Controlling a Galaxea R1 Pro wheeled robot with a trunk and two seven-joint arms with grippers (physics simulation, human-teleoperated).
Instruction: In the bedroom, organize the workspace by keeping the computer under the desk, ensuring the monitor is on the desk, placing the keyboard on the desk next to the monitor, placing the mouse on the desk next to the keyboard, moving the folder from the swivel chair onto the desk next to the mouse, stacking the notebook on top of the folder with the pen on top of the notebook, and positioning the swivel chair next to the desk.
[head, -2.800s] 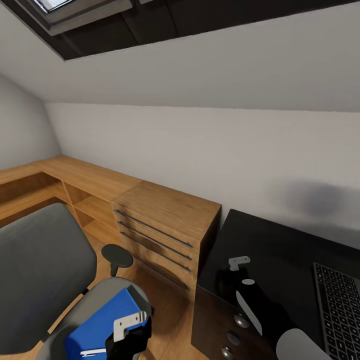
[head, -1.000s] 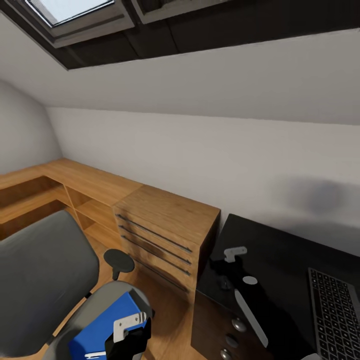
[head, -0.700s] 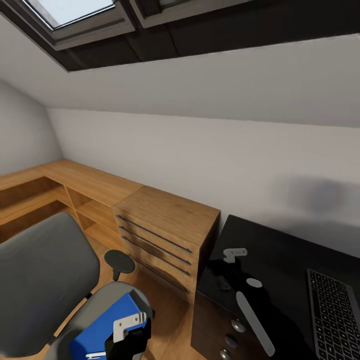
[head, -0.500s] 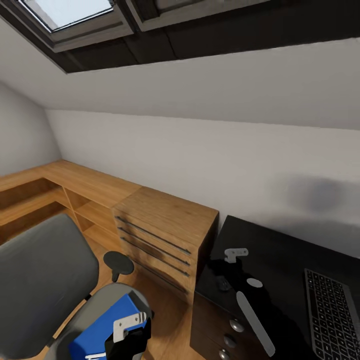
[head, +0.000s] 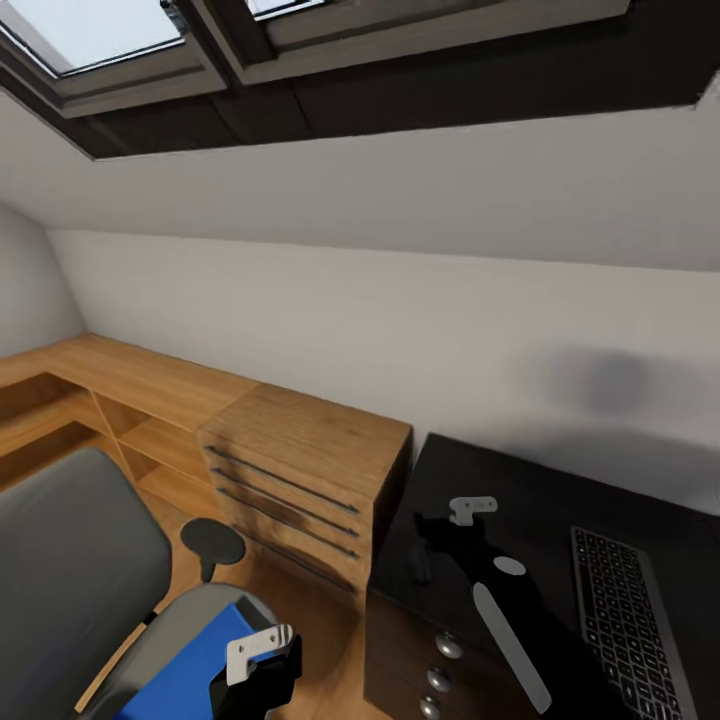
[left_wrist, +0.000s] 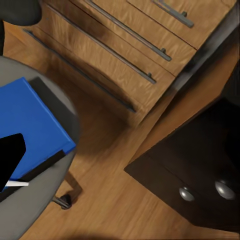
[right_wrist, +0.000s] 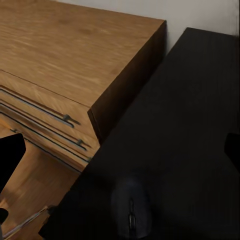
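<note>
Here, a stiff, flat blue folder (left_wrist: 30, 127) lies on the swivel chair (head: 75, 560) seat beside the black counter (head: 560, 500); pinch its exposed edge. Whether the left hand (head: 262, 660) is spread, I cannot tell.

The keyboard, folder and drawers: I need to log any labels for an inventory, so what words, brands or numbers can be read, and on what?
None can be read.
Keyboard: keys show as a grid, legends too small to read.
Blue folder: cover plain, no label.
Mouse: no marking.
Wooden drawers and black desk: only handles and knobs, no text.
</note>
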